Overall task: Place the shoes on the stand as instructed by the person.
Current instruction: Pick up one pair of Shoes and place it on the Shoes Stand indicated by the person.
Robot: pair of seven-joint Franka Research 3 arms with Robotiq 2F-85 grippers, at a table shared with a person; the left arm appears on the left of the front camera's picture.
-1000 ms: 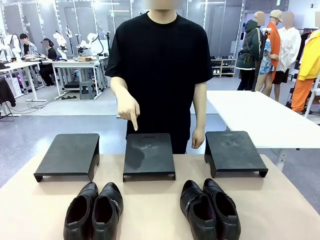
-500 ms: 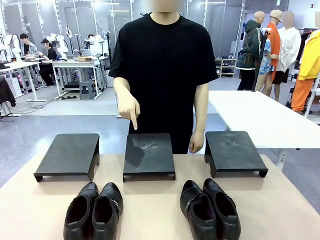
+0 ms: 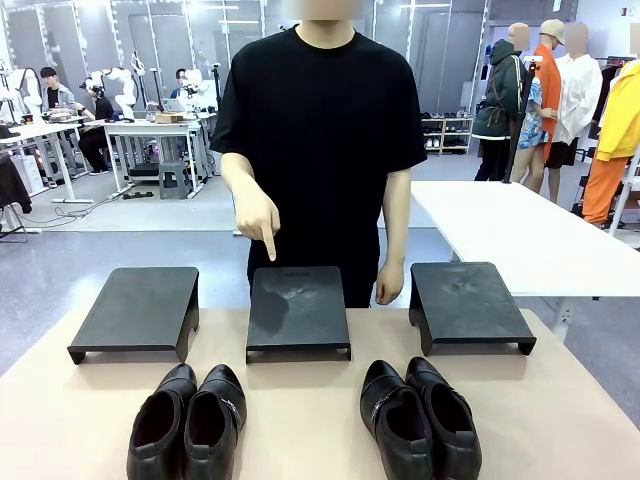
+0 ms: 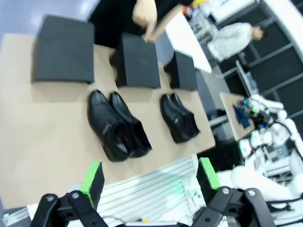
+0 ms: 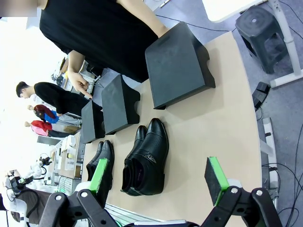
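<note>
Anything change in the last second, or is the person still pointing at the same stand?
Barely anything. The person's free hand drifted slightly toward the middle stand; the pointing hand stays aimed down at that stand's far edge. Both pairs of shoes and all three stands sit as before; nothing grasped or released.

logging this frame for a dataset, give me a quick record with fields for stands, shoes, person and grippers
stands: left stand, middle stand, right stand, in a row at the far side, no shoes on them
shoes: left pair and right pair on the table, toes toward the stands
person: pointing hand aims a finger down at the middle stand; other hand hangs at the side
left gripper: open, holding nothing
right gripper: open, holding nothing
</note>
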